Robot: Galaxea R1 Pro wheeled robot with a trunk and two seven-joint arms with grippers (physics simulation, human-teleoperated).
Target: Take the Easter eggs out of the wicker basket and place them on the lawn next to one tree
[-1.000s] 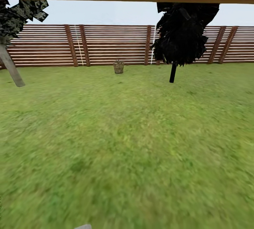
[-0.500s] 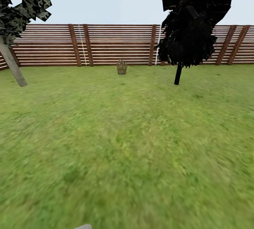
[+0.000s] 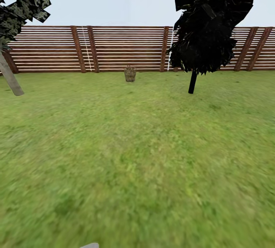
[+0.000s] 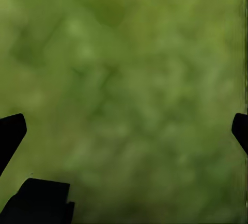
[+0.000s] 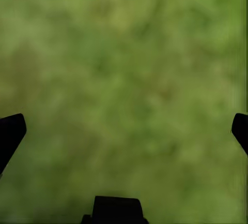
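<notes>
The small brown woven wicker basket [image 3: 130, 74] stands far off on the bright green lawn [image 3: 137, 156], just before the brown slatted fence [image 3: 126, 49]; whether it holds eggs I cannot tell from here. The pale grey-trunked tree [image 3: 10, 78] stands at left, the thin black-trunked tree [image 3: 193, 81] at right. I judge nothing is moved yet. My left pincer [image 4: 124, 131] and right pincer [image 5: 124, 131] hang spread wide over grass, holding nothing.

Left tool [image 4: 124, 131] and right tool [image 5: 124, 131] both spread wide, holding nothing.
</notes>
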